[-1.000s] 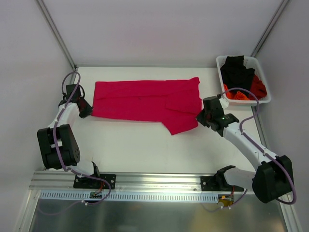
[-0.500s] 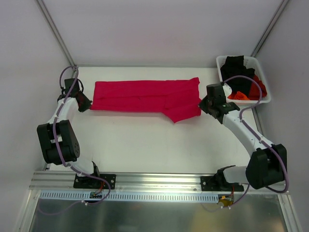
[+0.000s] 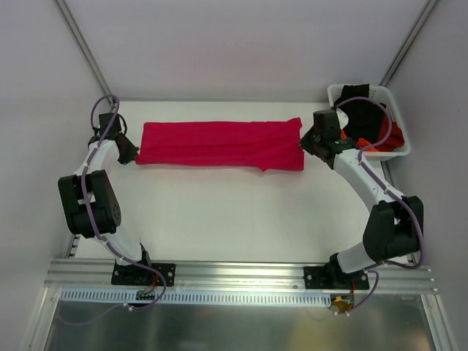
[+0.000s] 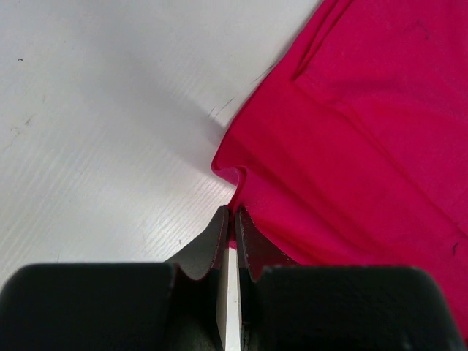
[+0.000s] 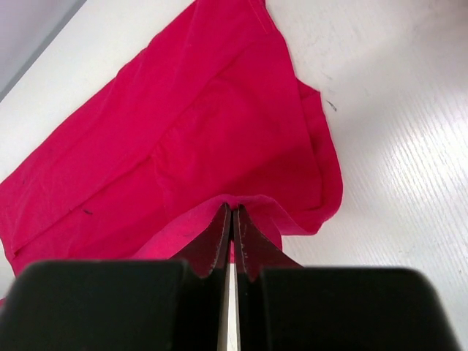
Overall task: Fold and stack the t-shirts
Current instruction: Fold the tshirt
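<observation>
A crimson-pink t-shirt [image 3: 219, 145] lies folded into a long band across the far part of the table. My left gripper [image 3: 130, 153] is shut on its left edge; in the left wrist view the fingertips [image 4: 231, 212] pinch the cloth [image 4: 351, 146]. My right gripper [image 3: 306, 143] is shut on the right edge; in the right wrist view the gripper [image 5: 232, 208] pinches a fold of the shirt [image 5: 197, 139]. A black shirt [image 3: 358, 106] and an orange-red shirt [image 3: 391, 135] lie in the white basket [image 3: 401, 117].
The white basket stands at the far right corner, just behind my right arm. Metal frame posts [image 3: 84, 51] rise at the back corners. The aluminium rail [image 3: 234, 274] with the arm bases runs along the near edge.
Both grippers moved toward the far edge, carrying the shirt's near edge over. The loose lower-right flap has been pulled up, and the shirt now lies as a narrower band.
</observation>
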Robot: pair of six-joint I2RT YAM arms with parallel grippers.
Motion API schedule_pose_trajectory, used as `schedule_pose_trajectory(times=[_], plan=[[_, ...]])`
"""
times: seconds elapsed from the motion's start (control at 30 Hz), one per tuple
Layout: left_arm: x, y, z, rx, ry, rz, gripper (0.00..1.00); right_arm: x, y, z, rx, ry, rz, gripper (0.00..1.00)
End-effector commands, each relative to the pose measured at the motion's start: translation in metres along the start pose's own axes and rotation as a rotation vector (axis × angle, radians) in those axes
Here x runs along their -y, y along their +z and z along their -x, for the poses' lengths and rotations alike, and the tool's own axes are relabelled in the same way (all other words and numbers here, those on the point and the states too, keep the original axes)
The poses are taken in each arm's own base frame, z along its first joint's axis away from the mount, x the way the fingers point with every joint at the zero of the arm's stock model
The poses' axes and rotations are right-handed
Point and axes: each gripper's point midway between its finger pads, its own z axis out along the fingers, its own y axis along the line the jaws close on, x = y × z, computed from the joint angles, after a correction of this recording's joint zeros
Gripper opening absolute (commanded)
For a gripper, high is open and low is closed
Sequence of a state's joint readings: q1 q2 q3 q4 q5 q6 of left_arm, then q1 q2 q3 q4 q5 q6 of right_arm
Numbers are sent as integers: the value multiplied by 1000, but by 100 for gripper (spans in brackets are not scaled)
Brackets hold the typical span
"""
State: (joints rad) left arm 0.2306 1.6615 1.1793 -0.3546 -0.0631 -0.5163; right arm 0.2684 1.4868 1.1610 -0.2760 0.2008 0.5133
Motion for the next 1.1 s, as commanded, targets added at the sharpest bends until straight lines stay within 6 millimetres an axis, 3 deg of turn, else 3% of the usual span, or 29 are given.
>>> schedule_pose_trajectory(times=[0.0,0.3,1.07], plan=[[-3,-1,20,44,-24,28,0,-17,0,29,67,-28,41,0],[0,3,38,80,12,43,0,-19,14,42,72,-59,33,0],[19,21,56,79,3,15,0,-35,45,69,84,-88,50,0]])
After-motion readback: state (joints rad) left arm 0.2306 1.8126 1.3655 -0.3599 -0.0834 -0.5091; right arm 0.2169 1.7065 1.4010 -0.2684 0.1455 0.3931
